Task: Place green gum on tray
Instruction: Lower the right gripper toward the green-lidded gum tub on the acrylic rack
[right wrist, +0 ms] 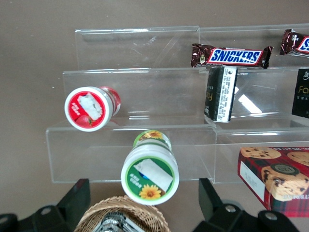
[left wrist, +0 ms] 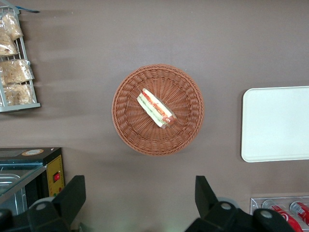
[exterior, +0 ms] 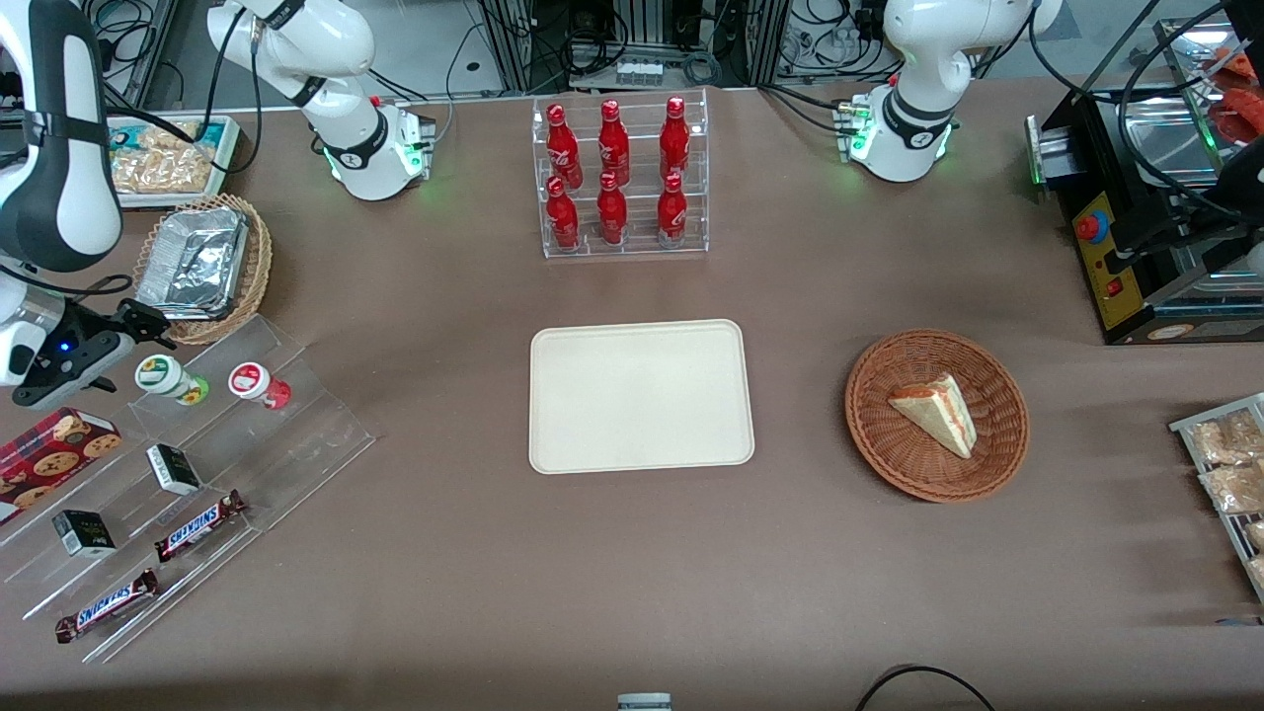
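Note:
The green gum (exterior: 170, 379) (right wrist: 150, 169) is a small bottle with a green-marked white cap. It stands upright on the top step of a clear acrylic stand (exterior: 296, 434), beside the red-capped gum (exterior: 259, 384) (right wrist: 91, 108). My right gripper (exterior: 148, 326) (right wrist: 144, 203) hovers just short of the green gum's cap, over the rim of a wicker basket. It is open, with nothing between its fingers (right wrist: 77, 198). The cream tray (exterior: 640, 395) (left wrist: 275, 123) lies bare at the table's middle, well away toward the parked arm's end.
A wicker basket holding a foil container (exterior: 197, 265) (right wrist: 120, 217) sits under the gripper. The stand also holds Snickers bars (exterior: 197, 525) (right wrist: 231, 56), small black boxes (exterior: 174, 468) and a cookie box (exterior: 54, 446). A cola bottle rack (exterior: 622, 178) and a sandwich basket (exterior: 936, 415) stand around the tray.

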